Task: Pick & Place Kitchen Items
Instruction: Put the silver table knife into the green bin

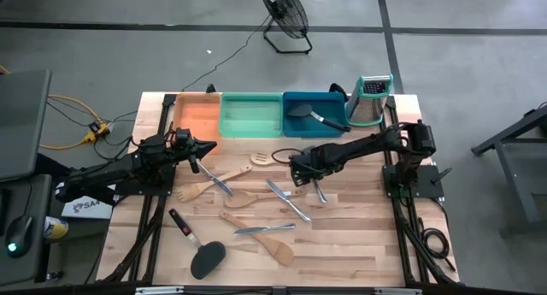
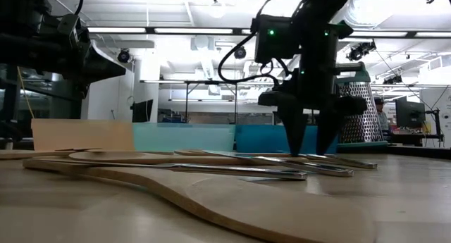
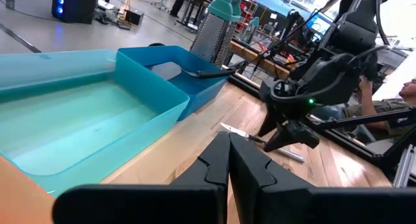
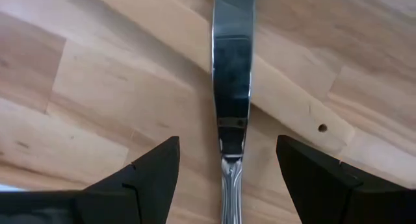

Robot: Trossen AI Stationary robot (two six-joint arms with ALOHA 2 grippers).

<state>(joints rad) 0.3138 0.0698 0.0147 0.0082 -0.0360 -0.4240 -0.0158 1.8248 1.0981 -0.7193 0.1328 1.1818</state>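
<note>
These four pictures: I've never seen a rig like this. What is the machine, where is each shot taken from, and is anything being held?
Two dark robot arms work at a wooden table. One picture looks straight down, one sits at table-top height, and one rides on each wrist. Wooden spoons, metal cutlery and a black turner lie scattered; orange, green and blue trays and a box grater line the far edge. The right pincer is open, its fingers either side of a metal knife lying on the wood, not yet gripping it. The left pincer is shut and empty, near the trays.
</note>
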